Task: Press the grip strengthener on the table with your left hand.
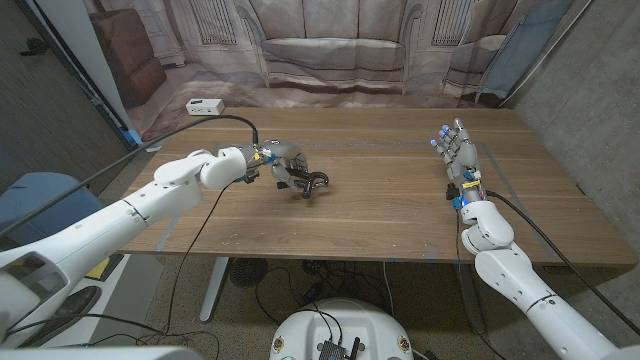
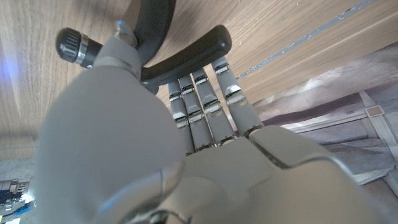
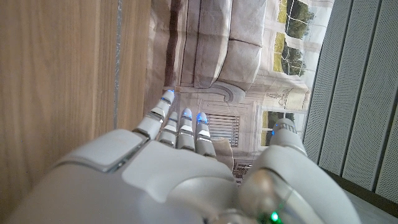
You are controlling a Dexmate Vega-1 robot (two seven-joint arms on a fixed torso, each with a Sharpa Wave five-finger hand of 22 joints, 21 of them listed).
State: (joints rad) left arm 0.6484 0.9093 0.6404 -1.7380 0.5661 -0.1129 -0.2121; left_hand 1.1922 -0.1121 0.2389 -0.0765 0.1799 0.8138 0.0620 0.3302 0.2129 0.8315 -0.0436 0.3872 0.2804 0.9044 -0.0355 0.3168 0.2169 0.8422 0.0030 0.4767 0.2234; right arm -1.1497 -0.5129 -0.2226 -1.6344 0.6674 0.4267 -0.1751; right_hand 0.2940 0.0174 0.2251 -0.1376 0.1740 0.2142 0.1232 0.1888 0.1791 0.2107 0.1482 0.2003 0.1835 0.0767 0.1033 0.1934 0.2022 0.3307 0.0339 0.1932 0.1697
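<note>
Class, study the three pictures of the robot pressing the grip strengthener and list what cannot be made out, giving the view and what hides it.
1. Head view: the grip strengthener is small and partly covered by the left hand; how far it is squeezed cannot be told.
2. Left wrist view: the thumb hides part of the strengthener's handles; the picture's edge cuts one off.
3. Right wrist view: the right hand shows its palm side, so its back is hidden.

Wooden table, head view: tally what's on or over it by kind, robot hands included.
Black metal-sprung grip strengthener: 1
White robot hands: 2, the left hand on the strengthener, the right hand with its fingers apart, holding nothing
White power strip, far left edge: 1
Total: 4
</note>
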